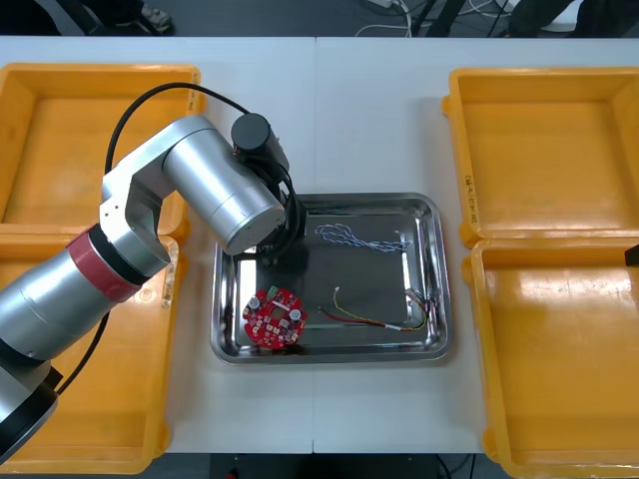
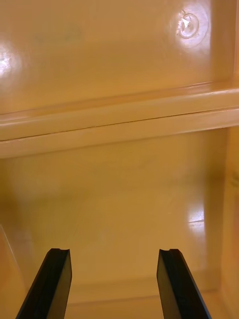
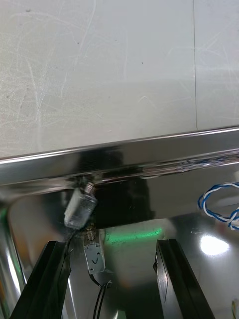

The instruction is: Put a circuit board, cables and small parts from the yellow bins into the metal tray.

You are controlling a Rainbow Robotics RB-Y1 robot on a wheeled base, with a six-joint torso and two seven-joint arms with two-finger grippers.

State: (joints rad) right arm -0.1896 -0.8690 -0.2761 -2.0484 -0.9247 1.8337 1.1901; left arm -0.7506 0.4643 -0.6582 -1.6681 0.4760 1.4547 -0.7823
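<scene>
Red against the steel, the board (image 1: 272, 317) lies in the tray's (image 1: 369, 274) near left corner. The blue and white cable (image 1: 359, 238) is toward the far side and the red and yellow cable (image 1: 374, 319) along the near side. In the far left corner a small metal part (image 3: 79, 207) leans at the foot of the wall, with the plug of a black cable (image 3: 99, 296) just beside it on the floor.

The left gripper (image 3: 112, 245) hovers low over that corner, fingers wide, gripping nothing, the plug lying between them. This looks like the end of a drop-off. The next move calls for a straight lift, so neither finger snags the cable or knocks the part.

The right gripper (image 2: 113, 251), also spread and empty, hangs over a right-hand bin (image 2: 119, 199).
</scene>
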